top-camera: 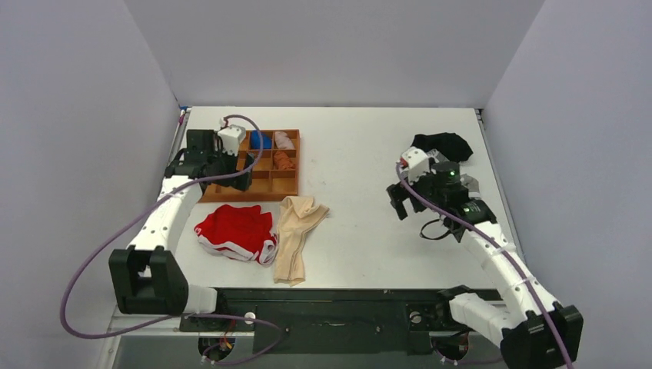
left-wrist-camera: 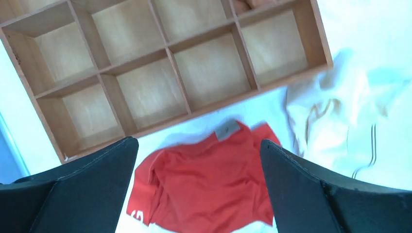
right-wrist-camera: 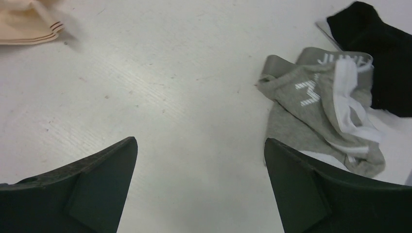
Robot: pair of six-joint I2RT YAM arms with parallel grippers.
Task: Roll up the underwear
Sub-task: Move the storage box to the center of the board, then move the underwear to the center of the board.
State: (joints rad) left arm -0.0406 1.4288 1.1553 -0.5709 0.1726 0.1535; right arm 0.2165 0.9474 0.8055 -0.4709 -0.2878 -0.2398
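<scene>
left tool [left-wrist-camera: 198, 145] hangs with its jaws spread wide and nothing between them, over the near edge of the brown wooden divided tray [left-wrist-camera: 145, 94]. the pale cream soft fabric underwear [top-camera: 296, 237] lies flat on the white bench [top-camera: 369, 154], not rolled yet, off to that tool's right. the red fabric garment with white trim [left-wrist-camera: 204, 189] sits right under the tool, touching the cream one's side. the underwear's long axis runs from the tray toward the arm bases, a narrow strip. right tool [right-wrist-camera: 200, 143] is wide open and empty too, with the underwear well off to its left. i'd say the left arm's a bit nearer, and the roll wants to start at a short end.
</scene>
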